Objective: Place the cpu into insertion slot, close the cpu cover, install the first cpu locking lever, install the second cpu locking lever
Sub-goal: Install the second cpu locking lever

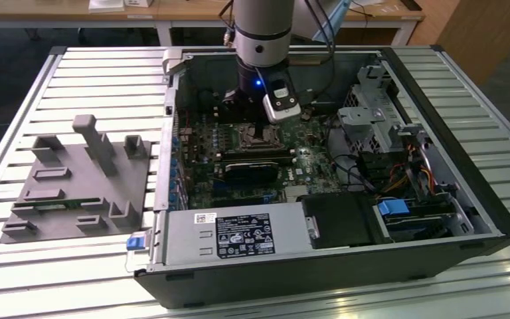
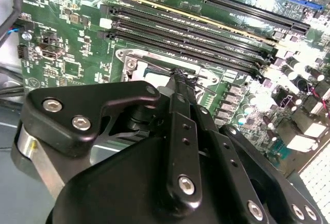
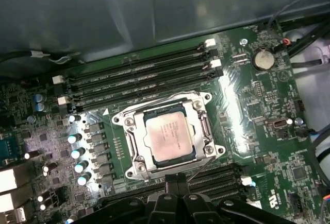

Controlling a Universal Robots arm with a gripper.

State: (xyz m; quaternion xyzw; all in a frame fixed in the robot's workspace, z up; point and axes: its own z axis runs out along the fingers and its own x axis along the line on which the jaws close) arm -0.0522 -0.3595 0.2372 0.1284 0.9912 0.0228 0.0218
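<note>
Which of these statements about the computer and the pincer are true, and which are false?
1. The cpu lies in the slot. True.
2. The cover is down around the cpu. True.
3. The pincer holds the cpu. False: the cpu sits in the slot, apart from the pincer.
4. The pincer is over the grey fixture. False: it is inside the case, over the board.

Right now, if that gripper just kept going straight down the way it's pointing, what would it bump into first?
Probably the edge of the cpu cover, closed over the cpu seated in the socket. The gripper hangs just above the rim of that frame on the green board. Depth is hard to judge, so it could meet a thin lever there instead.
</note>
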